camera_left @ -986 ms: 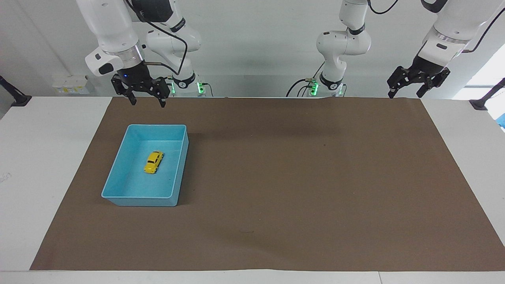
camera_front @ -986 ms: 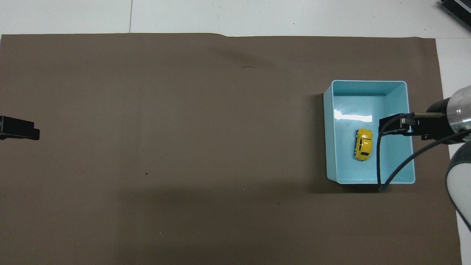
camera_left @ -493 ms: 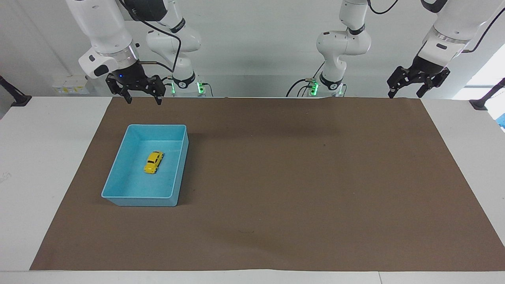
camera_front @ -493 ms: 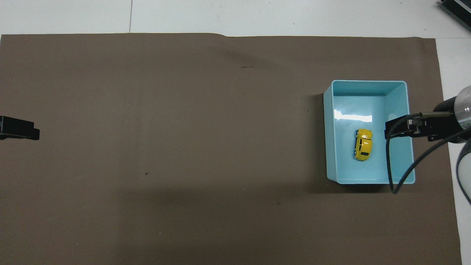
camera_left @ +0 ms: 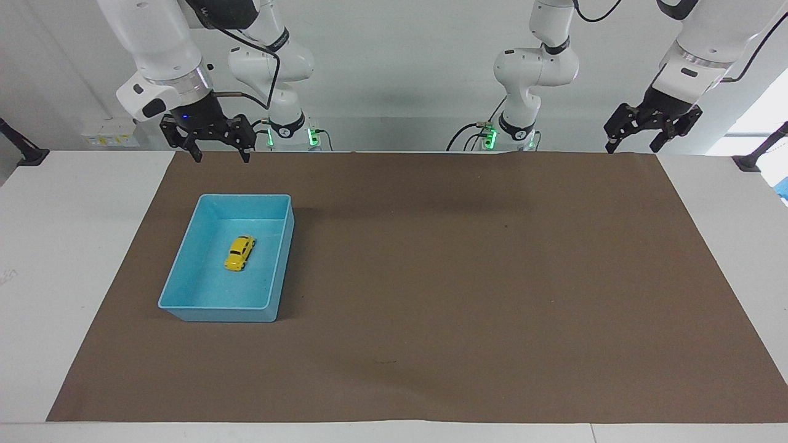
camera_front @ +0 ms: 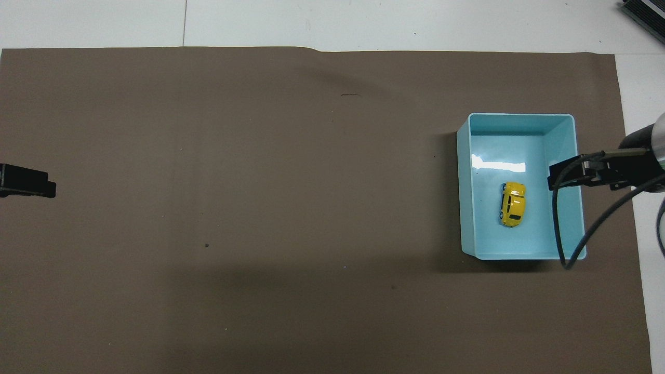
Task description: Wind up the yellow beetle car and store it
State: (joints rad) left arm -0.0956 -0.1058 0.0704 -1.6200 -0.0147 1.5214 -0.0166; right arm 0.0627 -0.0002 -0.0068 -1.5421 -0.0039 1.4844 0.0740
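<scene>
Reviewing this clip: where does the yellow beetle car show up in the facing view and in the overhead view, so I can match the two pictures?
Facing view: the yellow beetle car lies inside the light blue bin, at that picture's left, below the right gripper.
Overhead view: the car lies in the same bin, at that picture's right.
Shared landmark: the bin on the brown mat, toward the right arm's end of the table.

White table [camera_left: 74,246], brown mat [camera_left: 462,277] covering its middle, plain pale wall [camera_left: 394,74], bright window [camera_left: 748,123]
</scene>
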